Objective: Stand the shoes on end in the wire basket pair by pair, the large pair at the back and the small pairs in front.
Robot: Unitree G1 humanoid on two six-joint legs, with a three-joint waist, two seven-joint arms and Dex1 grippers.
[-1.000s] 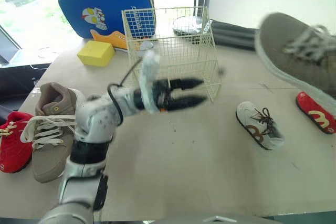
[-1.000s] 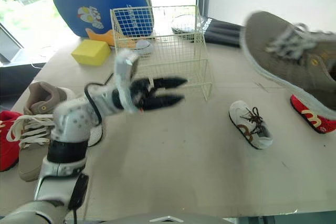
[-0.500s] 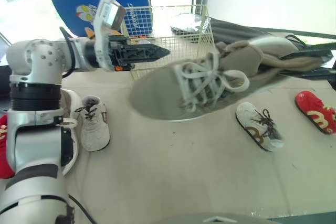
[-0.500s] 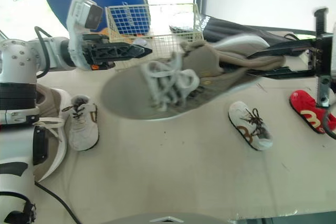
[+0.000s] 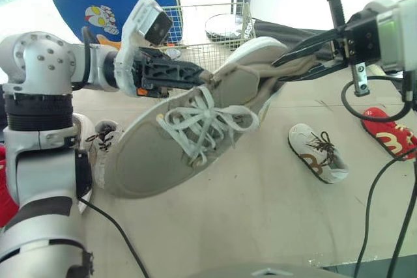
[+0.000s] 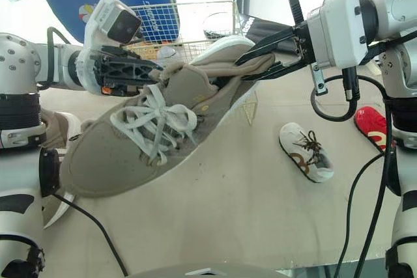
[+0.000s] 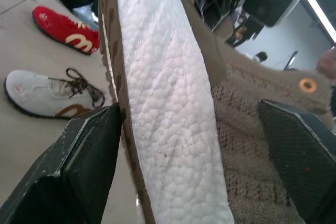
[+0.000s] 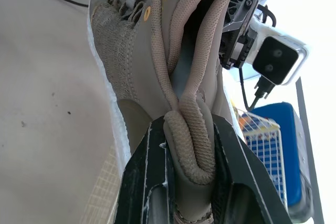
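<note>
Beige desk below, we hold the large tan shoe aloft. Our right tool pinches its heel collar to carry it. Our left tool, spread wide, straddles the sole, probably to steady it for upending. Just beyond the left tool stands the wire basket.

Head stereo pair looks forward and down over the table; both wrist cameras face the large shoe closely.
</note>
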